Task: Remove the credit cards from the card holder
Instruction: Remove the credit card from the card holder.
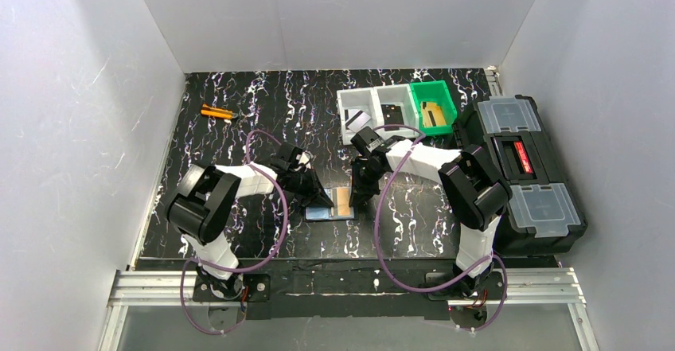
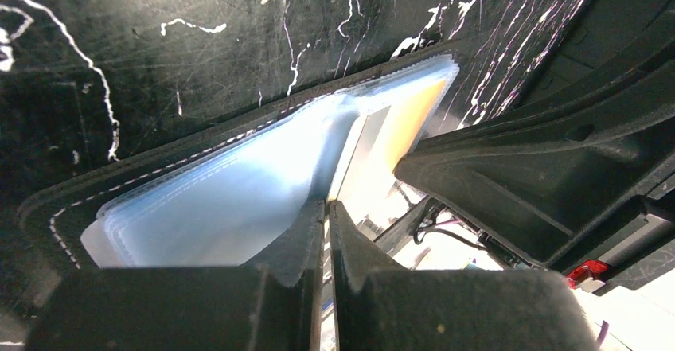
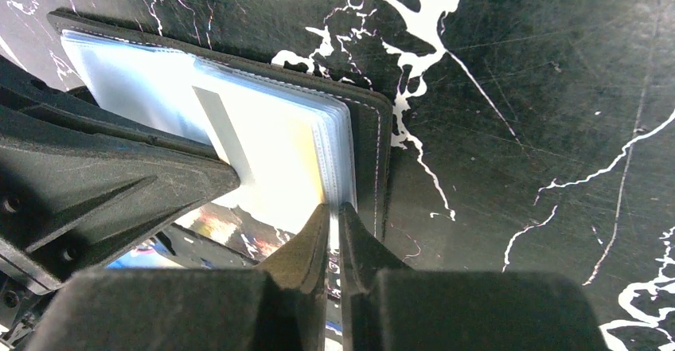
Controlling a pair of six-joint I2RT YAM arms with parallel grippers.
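The card holder (image 1: pixel 318 215) lies open on the black marbled table, its clear blue-grey sleeves facing up. A pale credit card (image 3: pixel 271 144) with a grey stripe and an orange edge sits inside a sleeve (image 2: pixel 366 140). My left gripper (image 1: pixel 317 198) is over the fold and its jaws (image 2: pixel 327 202) are shut on the edge of the pale credit card. My right gripper (image 1: pixel 356 198) is at the right edge of the card holder (image 3: pixel 374 152). Its jaws (image 3: pixel 335 206) are pinched on the sleeve edges there. Another silvery credit card (image 1: pixel 358 120) lies in a white bin.
Two white bins (image 1: pixel 374 96) and a green bin (image 1: pixel 434 88) stand at the back. A large black toolbox (image 1: pixel 525 172) with clear lids fills the right side. An orange tool (image 1: pixel 216 112) lies at the back left.
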